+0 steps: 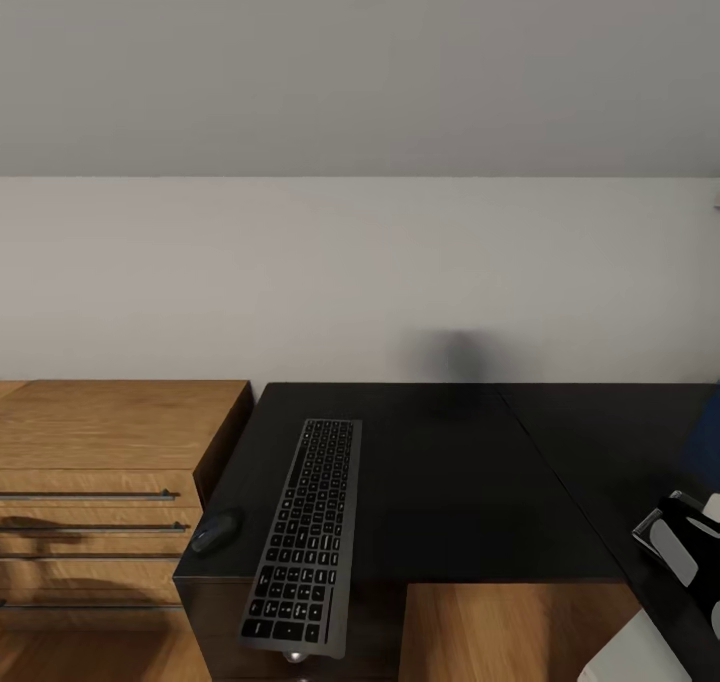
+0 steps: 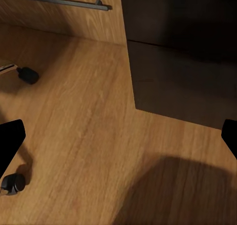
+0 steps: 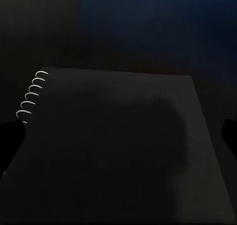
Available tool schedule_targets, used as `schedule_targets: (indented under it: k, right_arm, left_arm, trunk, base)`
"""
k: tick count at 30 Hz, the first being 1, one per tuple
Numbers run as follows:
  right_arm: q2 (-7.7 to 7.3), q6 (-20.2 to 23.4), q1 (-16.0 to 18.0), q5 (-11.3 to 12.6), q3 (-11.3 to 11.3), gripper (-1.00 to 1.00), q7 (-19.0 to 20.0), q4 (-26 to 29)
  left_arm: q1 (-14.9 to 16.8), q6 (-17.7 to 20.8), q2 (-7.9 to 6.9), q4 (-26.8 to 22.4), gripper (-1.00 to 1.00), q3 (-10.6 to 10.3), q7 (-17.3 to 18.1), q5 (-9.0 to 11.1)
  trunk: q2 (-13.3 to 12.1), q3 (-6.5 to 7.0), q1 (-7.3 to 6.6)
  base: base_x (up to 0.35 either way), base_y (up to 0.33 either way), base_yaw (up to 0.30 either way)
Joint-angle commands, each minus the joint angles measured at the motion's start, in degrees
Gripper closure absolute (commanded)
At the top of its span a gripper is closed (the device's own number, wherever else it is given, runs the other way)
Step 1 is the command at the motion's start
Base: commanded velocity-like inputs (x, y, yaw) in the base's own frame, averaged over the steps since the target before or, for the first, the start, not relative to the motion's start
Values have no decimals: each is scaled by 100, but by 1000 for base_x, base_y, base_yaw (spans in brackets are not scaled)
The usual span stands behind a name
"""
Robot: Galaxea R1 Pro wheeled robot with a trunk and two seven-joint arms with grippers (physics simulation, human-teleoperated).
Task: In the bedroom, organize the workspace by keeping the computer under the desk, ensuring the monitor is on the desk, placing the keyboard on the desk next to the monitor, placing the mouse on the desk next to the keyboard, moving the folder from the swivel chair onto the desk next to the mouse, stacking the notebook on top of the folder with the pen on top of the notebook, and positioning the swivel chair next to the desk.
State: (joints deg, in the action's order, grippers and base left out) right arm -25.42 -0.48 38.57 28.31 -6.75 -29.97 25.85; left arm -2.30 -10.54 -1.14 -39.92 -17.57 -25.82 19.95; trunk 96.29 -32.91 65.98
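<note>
Glossy black desk (image 1: pixel 440 482), dark-keyed grey-rimmed keyboard (image 1: pixel 305 532), dark mouse (image 1: pixel 215 530), wood-grain dresser (image 1: pixel 100 462), white-spiralled dark notebook (image 3: pixel 113 146).

We face a plain pale wall (image 1: pixel 360 262); a wooden dresser (image 1: pixel 110 442) stands at left on wood floor (image 2: pixel 84 136).

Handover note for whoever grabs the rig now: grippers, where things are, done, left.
Left gripper: open, empty, low over the wood floor beside the desk.
Right gripper: open, just above the notebook, which lies in deep shadow, a blue surface behind it.
Done: keyboard on the desk, its near end overhanging the front edge; mouse beside it at the left corner.
Left: monitor, folder, pen, chair and computer placement unconfirmed here; check each.
</note>
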Motion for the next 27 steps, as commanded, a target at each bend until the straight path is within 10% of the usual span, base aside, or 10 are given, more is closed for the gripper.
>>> schedule_targets:
  k: [1,27]
  right_arm:
    - [0,-5,1,52,7,-100,-17,8]
    - [2,-5,2,49,7,-100,-17,1]
  left_arm:
    - [2,-27,-9,-7,-100,-40,-39,61]
    - [2,-27,0,-7,-100,-37,-37,53]
  trunk:
    - [3,-5,0]
    - [324,-148,176]
  base:
    - [0,0,0]
    - [0,0,0]
